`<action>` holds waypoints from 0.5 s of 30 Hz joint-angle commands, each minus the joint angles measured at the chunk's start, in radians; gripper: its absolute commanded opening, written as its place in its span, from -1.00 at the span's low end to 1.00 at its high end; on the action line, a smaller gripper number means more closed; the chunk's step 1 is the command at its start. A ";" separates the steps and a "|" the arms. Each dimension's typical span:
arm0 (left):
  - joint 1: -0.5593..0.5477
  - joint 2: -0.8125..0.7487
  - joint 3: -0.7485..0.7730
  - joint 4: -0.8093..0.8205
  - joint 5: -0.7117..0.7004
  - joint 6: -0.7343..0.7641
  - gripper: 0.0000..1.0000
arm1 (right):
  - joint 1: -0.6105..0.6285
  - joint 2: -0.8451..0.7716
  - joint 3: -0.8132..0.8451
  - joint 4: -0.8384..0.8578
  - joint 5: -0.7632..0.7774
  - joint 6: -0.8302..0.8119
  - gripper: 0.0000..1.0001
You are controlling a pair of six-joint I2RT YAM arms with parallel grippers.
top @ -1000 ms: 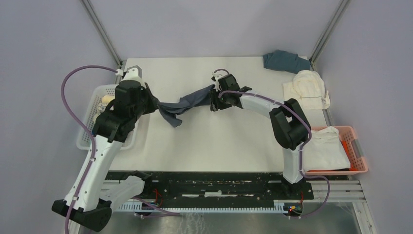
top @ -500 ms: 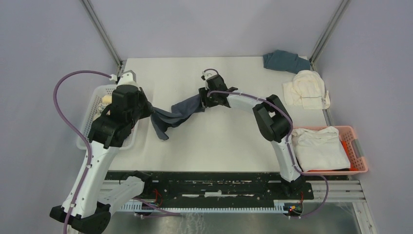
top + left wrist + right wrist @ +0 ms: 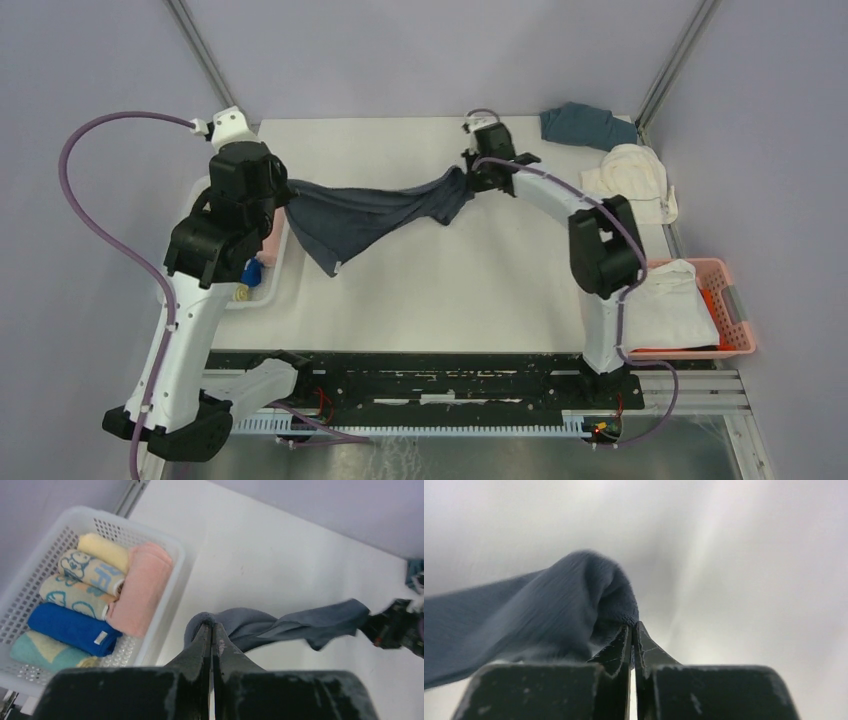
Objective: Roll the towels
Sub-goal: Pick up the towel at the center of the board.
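Both pincers clamped on one slate-blue towel, now pulled out between them.

The right pincer (image 3: 632, 627), half open a second ago, has shut on a bunched corner of the towel (image 3: 370, 215). The left pincer (image 3: 211, 627) stays closed on the opposite corner. The arms have drawn apart, so the cloth that hung between them as a twisted rope now spreads into a sagging sheet above the bench (image 3: 450, 290), one loose corner drooping below the left pincer. That probably readies it for laying flat before rolling. Under the left pincer sits a white basket (image 3: 130, 527) of rolled towels (image 3: 145, 587); beyond the right pincer lie loose towels (image 3: 630, 180).
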 commanded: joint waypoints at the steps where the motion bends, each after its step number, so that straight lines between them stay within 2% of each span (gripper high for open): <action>1: 0.001 0.005 0.099 0.084 -0.134 0.096 -0.95 | -0.124 -0.281 -0.058 -0.028 0.105 -0.094 -0.75; 4: 0.001 -0.003 0.070 0.112 -0.088 0.099 -0.95 | -0.148 -0.402 -0.138 -0.052 0.175 -0.119 -0.36; 6: 0.001 -0.019 -0.007 0.153 -0.002 0.086 -0.95 | -0.148 -0.463 -0.199 -0.063 0.212 -0.116 -0.21; 8: 0.002 -0.035 -0.091 0.189 0.055 0.060 -0.95 | -0.149 -0.499 -0.239 -0.080 0.226 -0.104 0.07; 11: 0.001 -0.050 -0.211 0.234 0.148 0.011 -0.95 | -0.148 -0.516 -0.261 -0.154 0.240 -0.068 0.14; 15: 0.001 -0.047 -0.312 0.246 0.166 -0.033 -0.95 | -0.139 -0.561 -0.347 -0.158 0.063 -0.066 0.19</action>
